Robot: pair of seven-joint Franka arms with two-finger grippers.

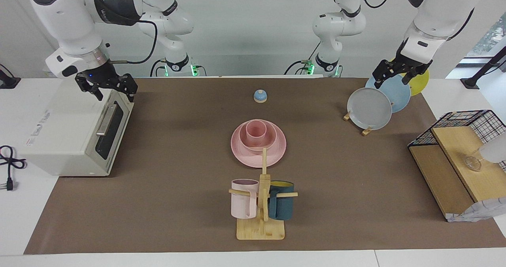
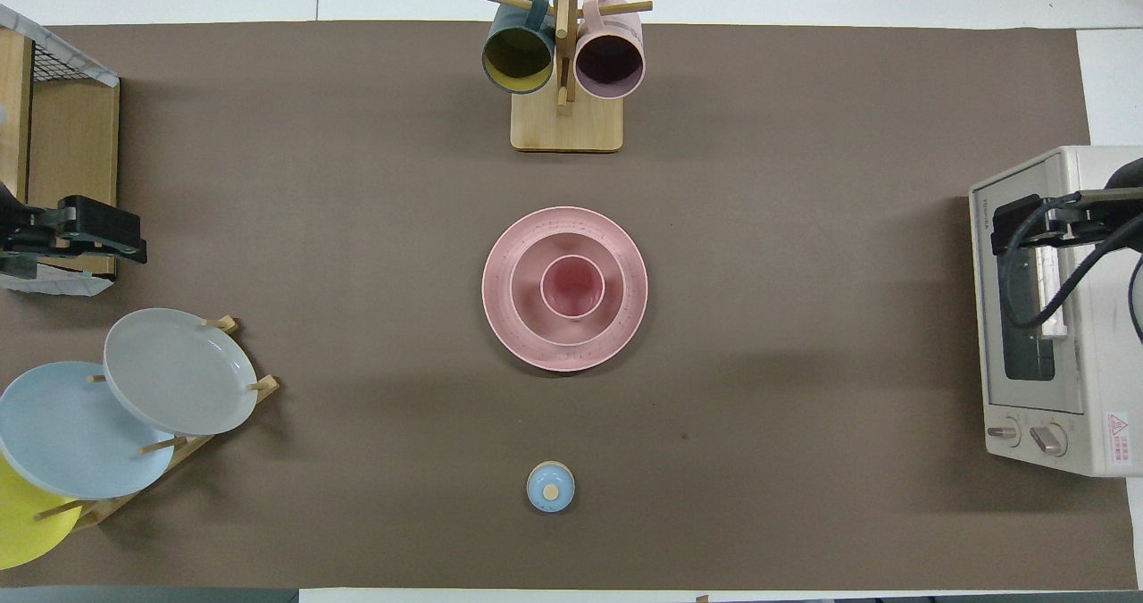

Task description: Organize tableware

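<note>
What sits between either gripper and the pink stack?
Nothing visible. The pink plate, with bowl and cup nested on it, sits mid-table with bare mat around. The left gripper hangs over the plate rack, the right gripper over the toaster oven.

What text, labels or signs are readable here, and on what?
Nothing can be read as words.
Toaster oven: lettering along the top of its front, too small to read.
Toaster oven: red triangle warning sticker beside the knobs, its text too small to read.
Toaster oven roof: faint print, unreadable.
Pink plate, bowl, cup: no markings.
</note>
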